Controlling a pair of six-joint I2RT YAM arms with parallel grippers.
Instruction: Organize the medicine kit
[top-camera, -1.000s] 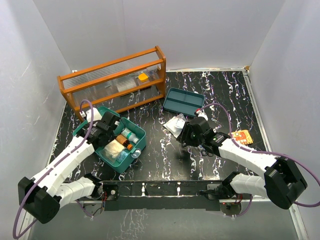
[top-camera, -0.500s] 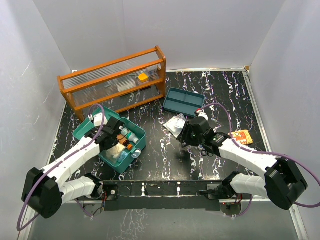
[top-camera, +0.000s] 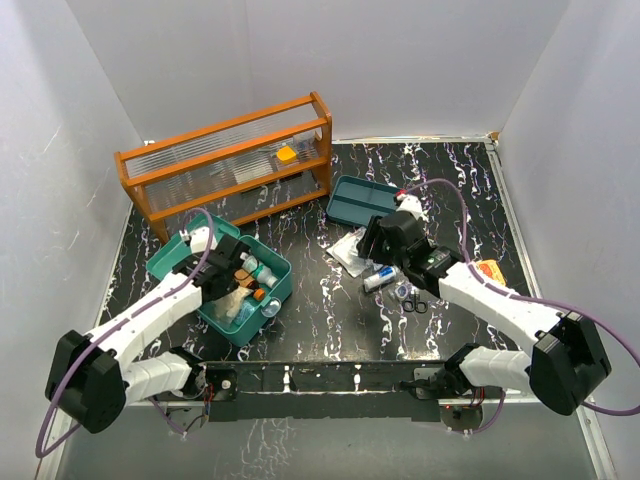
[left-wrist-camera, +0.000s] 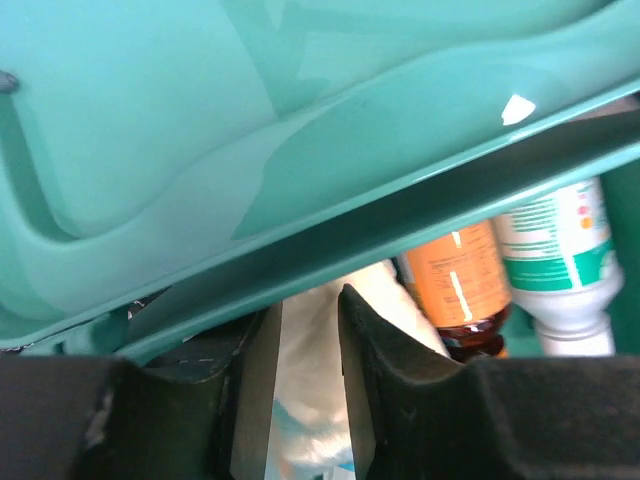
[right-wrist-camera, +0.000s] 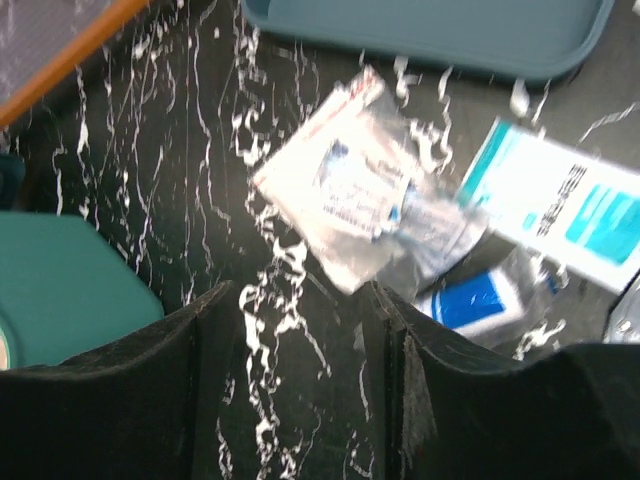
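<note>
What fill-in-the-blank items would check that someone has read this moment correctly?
1. The medicine kit sits with its lid ___.
2. The tray insert lies ___ the kit, not in it.
3. The gripper lowered into the kit, beside an orange-labelled bottle, belongs to the ___ arm.
4. The right gripper, above a clear packet, holds ___.

Missing words: open; outside; left; nothing

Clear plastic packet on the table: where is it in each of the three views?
Top external: clear packet at centre, just below the tray insert.
Left wrist: not in it.
Right wrist: clear packet at centre of frame.
Shared landmark: the tray insert, which runs along the right wrist view's top edge.
</note>
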